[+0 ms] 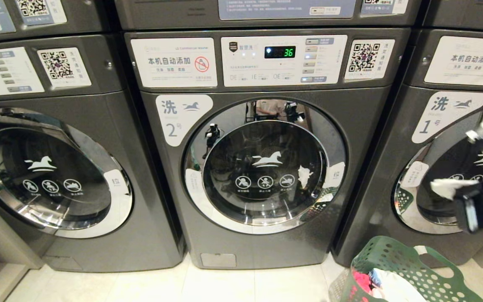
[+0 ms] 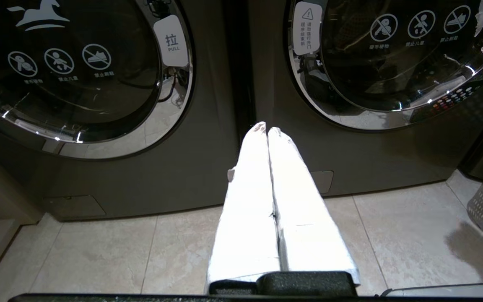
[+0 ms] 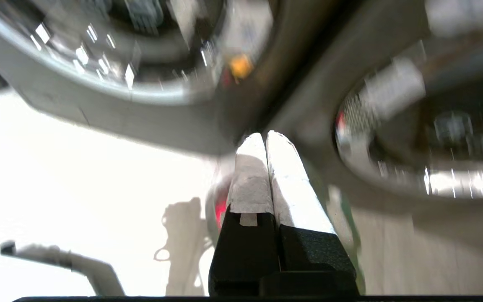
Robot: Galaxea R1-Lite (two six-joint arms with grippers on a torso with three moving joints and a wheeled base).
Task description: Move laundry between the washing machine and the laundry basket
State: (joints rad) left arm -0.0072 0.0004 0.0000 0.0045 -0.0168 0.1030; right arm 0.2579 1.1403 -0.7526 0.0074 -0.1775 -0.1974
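Centre: washing machine 2 (image 1: 262, 167), door (image 1: 264, 165) shut, control panel (image 1: 283, 60) above the door.
Left: a second washing machine (image 1: 53, 167) beside it, door shut.
Right: washing machine 1 (image 1: 430, 167) beside the centre unit.
Above: further machines (image 1: 266, 12) stacked on top of all three.
Floor, front right: laundry basket (image 1: 405, 272) standing before machine 1, laundry (image 1: 386, 285) inside it.
Right gripper (image 1: 451, 188): in front of machine 1's door, above the basket.
Left gripper (image 2: 266, 130): low, before the gap between the left and centre machines.

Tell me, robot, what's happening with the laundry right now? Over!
Left pincer shut, empty, low before the machines. Right pincer shut, empty, above the green laundry basket. Clothes in basket. Washer 2's door closed, blocking loading.
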